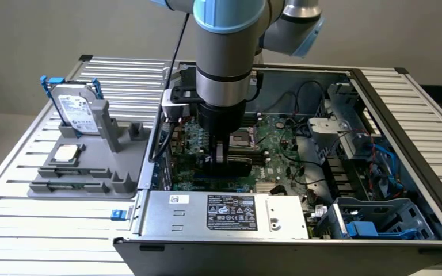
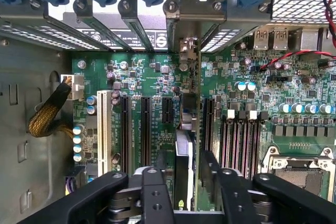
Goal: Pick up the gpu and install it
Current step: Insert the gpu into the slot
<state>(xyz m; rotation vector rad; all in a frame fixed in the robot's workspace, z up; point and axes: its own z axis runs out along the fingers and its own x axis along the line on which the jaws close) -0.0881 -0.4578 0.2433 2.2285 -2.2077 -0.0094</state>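
The gpu (image 2: 188,129) stands on edge in a slot of the green motherboard (image 2: 157,82), inside the open computer case (image 1: 405,172); in the wrist view it shows as a thin strip running from between the gripper's fingers up to the silver bracket (image 2: 185,51) at the case's back wall, so it appears lined up with its rear opening, which is how a card must sit to be fitted; whether it is pushed fully home I cannot tell. The gripper (image 2: 188,182) hangs straight down over the card, one black finger (image 2: 155,192) on each side of it; the fingers look spread a little off the card's faces, with narrow gaps showing, so I judge the grip loosened and not pinching, though contact low down is hidden. In the exterior view the gripper (image 1: 223,164) reaches into the middle of the case, with the card's black cover (image 1: 232,168) just beneath it. Beside the slot lie empty black slots (image 2: 144,135) and a white one (image 2: 104,129). Outside the case, on the slatted table (image 1: 21,230), a grey holder (image 1: 90,178) keeps a hard drive (image 1: 79,112) upright and a small square chip (image 1: 66,152) flat.
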